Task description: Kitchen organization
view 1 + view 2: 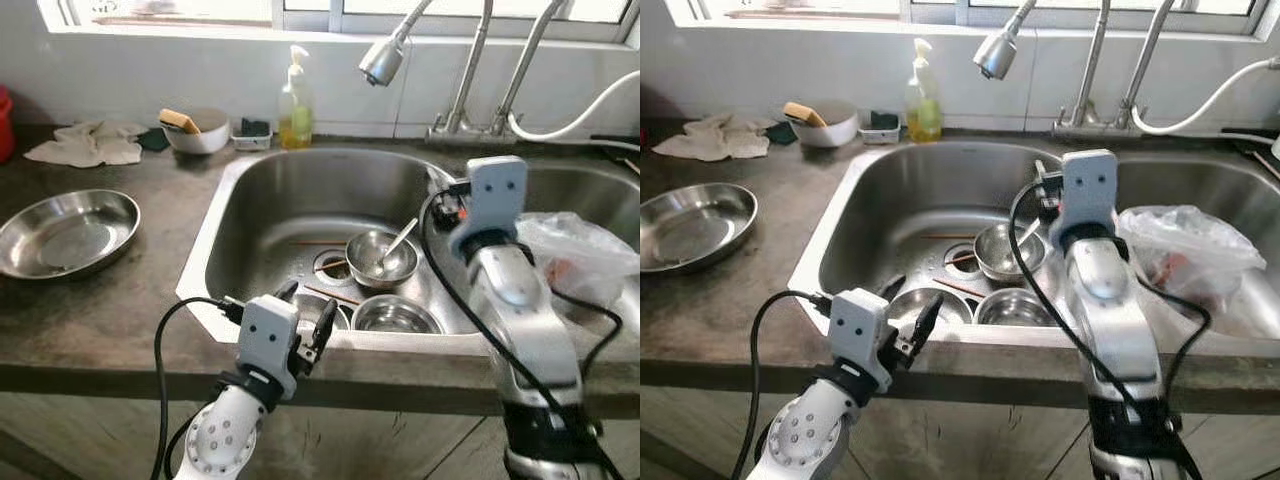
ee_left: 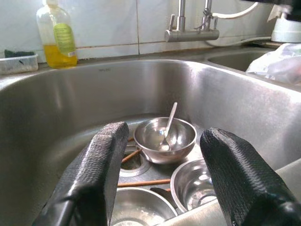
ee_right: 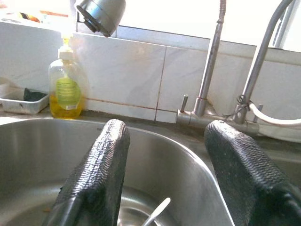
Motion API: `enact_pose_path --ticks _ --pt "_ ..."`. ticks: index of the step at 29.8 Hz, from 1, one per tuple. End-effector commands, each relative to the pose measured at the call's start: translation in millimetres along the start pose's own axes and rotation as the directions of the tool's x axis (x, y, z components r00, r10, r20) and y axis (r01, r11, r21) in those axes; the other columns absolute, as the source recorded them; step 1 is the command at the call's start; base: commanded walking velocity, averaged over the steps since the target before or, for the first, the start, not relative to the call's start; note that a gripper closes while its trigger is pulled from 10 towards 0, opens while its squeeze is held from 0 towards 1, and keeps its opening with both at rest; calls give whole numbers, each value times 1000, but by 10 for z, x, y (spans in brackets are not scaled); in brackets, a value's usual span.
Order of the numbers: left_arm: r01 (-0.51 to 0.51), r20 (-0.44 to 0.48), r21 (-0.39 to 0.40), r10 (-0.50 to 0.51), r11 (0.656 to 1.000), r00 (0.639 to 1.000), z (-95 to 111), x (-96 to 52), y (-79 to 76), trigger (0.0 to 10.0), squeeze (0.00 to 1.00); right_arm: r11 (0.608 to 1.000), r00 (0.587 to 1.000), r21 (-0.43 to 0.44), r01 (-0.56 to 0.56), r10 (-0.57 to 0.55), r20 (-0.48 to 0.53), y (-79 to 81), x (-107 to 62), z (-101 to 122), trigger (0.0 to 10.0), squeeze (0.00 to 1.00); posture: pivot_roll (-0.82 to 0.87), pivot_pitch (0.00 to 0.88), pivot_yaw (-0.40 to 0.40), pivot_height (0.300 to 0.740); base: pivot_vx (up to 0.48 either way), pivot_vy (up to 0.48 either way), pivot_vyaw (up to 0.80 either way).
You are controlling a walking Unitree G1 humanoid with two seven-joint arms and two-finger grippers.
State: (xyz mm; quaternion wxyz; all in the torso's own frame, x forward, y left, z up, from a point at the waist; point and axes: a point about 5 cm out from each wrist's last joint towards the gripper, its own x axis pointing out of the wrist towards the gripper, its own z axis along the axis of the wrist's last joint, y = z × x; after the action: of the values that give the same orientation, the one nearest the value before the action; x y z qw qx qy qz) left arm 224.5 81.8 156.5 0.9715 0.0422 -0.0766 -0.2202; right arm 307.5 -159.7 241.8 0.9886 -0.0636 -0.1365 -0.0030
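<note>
A steel sink [image 1: 260, 200] holds a small steel bowl [image 1: 380, 258] with a spoon [image 1: 398, 243] leaning in it. Two more steel bowls lie nearer the front wall, one [image 1: 395, 315] to the right and one [image 1: 318, 312] partly behind my left gripper. Thin brown chopsticks [image 1: 335, 295] lie by the drain. My left gripper [image 1: 308, 305] hovers open over the sink's front rim, empty, pointing at the bowls. My right gripper [image 3: 167, 127] is higher, over the sink's right side, open and empty, facing the back wall; its wrist block [image 1: 497, 195] hides one of the fingers from the head camera.
A wide steel dish [image 1: 65, 232] sits on the dark counter at left. Behind it are a cloth [image 1: 90, 143], a white bowl with a sponge [image 1: 195, 130], a small tray [image 1: 252, 132] and a soap bottle [image 1: 295, 105]. A spray head [image 1: 383, 60] hangs above. A plastic bag [image 1: 580, 250] lies at right.
</note>
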Motion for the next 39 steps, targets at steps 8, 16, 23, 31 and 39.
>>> enact_pose_path --ticks 8,16,23,31,39 --pt "23 15 -10 -23 1000 1000 -21 32 8 10000 0 993 994 -21 -113 113 -10 109 -587 -242 10000 0 22 0 -36 740 0 0 0" --pt "28 14 -14 -28 1000 1000 -40 43 6 10000 0 997 997 36 -72 73 -28 131 -659 -253 10000 0 11 0 -24 740 0 0 0" --pt "24 12 -9 -24 1000 1000 -46 66 17 10000 0 996 997 48 -77 77 7 211 -607 -207 10000 0 23 0 -34 740 0 286 380" --pt "21 17 -9 -21 1000 1000 -44 50 8 10000 0 995 997 68 -75 75 2 252 -567 -193 10000 0 26 0 -39 740 0 293 800" --pt "19 13 -8 -19 1000 1000 -41 65 17 10000 0 995 998 81 -64 64 -6 252 -546 -192 10000 0 27 0 -41 740 0 0 800"
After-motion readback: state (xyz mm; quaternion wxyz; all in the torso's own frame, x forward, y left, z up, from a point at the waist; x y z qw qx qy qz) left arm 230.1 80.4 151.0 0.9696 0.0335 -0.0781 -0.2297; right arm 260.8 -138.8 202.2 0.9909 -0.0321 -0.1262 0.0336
